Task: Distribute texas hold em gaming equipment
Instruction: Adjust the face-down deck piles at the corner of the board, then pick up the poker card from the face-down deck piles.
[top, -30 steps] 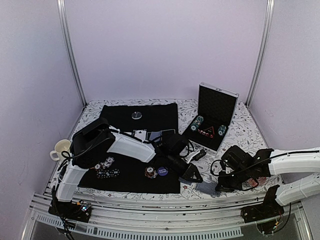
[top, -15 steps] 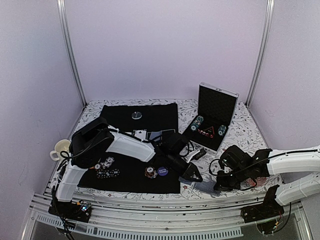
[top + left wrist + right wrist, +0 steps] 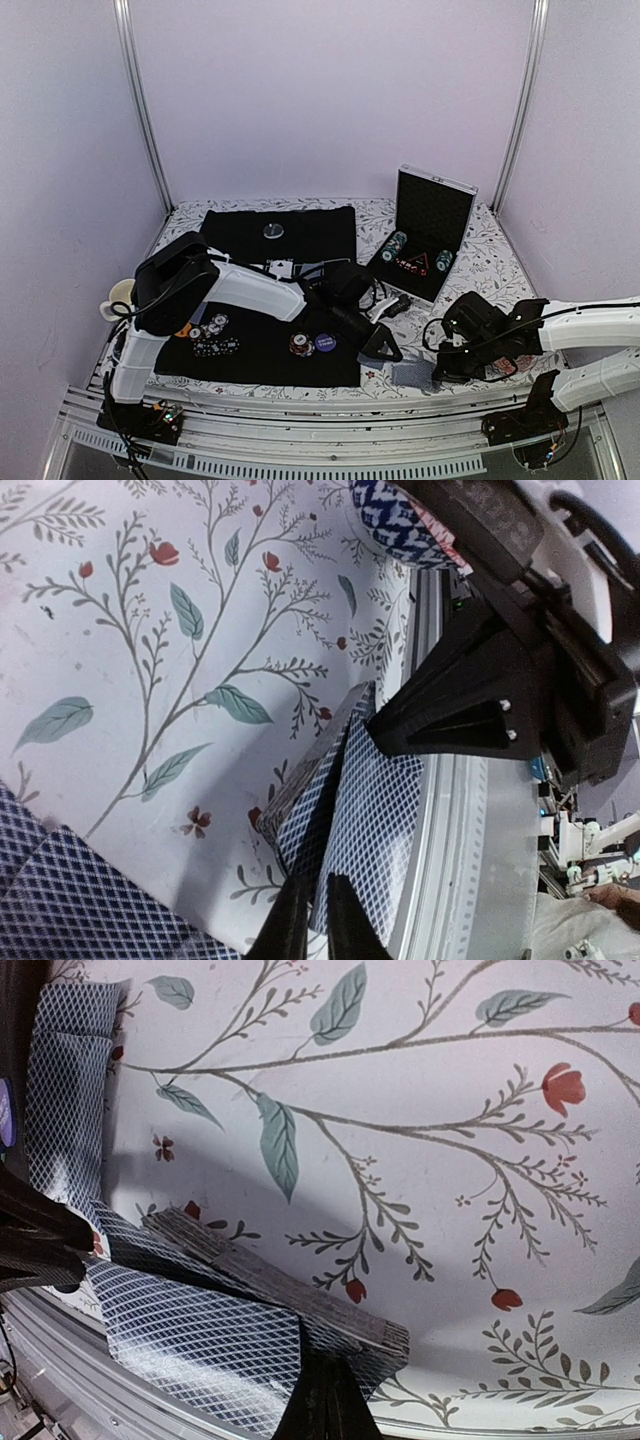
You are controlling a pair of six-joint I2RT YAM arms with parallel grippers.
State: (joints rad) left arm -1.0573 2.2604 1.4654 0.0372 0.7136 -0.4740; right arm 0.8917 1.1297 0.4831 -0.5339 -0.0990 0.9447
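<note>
**Entry: dealing from the deck, lower right of the top view**

**Step in hand, as we judge it:** drawing one card off the deck (image 3: 270,1275). The deck lies on the flowered table (image 3: 420,1090) beside the front rail.

- Left tool (image 3: 315,925): nearly closed, with a thin gap that takes the end of the top card (image 3: 375,800).
- Right tool (image 3: 325,1385): fully closed, tips touching the deck's near corner. We cannot tell whether it pins or merely touches.

**Doing it well, in our judgement**
- The right tool should bear down so the deck does not slide toward the rail.
- The left pinch should take the top card only. We would draw it flat along the deck face and check that no second card follows.
- The card should be lifted only once it is clear of the deck.

**Count**
- Deck: one.
- Loose cards (image 3: 65,1090), backs up: at least two, overlapping.
- Face-up card (image 3: 280,268) on the mat (image 3: 310,230): one, and the darker cards beside it are too small to count.
- Silver disc (image 3: 273,231): one.
- Purple disc (image 3: 325,342): one.
- Chip stack (image 3: 300,344) beside the purple disc: one.
- Chip cluster (image 3: 212,326) at the mat's left: several stacks, number unclear.
- Case (image 3: 435,210): one, open, with two teal stacks (image 3: 395,245) in it. The red pieces between them cannot be counted.
- Mug (image 3: 120,295): one, at far left.
</note>
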